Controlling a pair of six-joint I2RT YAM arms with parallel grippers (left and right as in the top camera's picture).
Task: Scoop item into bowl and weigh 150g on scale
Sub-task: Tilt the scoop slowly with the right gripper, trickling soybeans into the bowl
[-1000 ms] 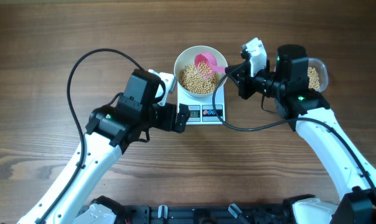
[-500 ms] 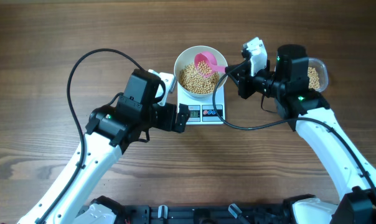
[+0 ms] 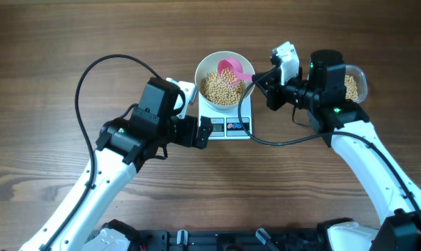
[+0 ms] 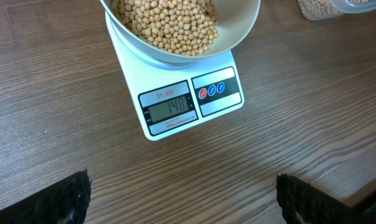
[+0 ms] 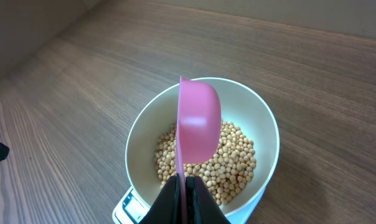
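Observation:
A white bowl [image 3: 224,66] holding tan beans [image 3: 220,89] stands on the small white scale [image 3: 228,126], whose display [image 4: 170,108] shows digits. My right gripper [image 3: 259,82] is shut on the thin handle of a pink scoop [image 3: 231,71] turned on its side over the bowl. From the right wrist the pink scoop [image 5: 197,121] hangs above the beans [image 5: 231,163], handle pinched in the gripper [image 5: 185,193]. My left gripper [image 4: 182,196] is open just in front of the scale [image 4: 188,99], its black fingers [image 4: 57,199] wide apart above bare wood.
A clear plastic tub [image 3: 353,84] with more beans sits at the far right, partly hidden by the right arm; a corner of the tub [image 4: 328,7] shows in the left wrist view. Black cables loop over the wooden table [image 3: 57,42].

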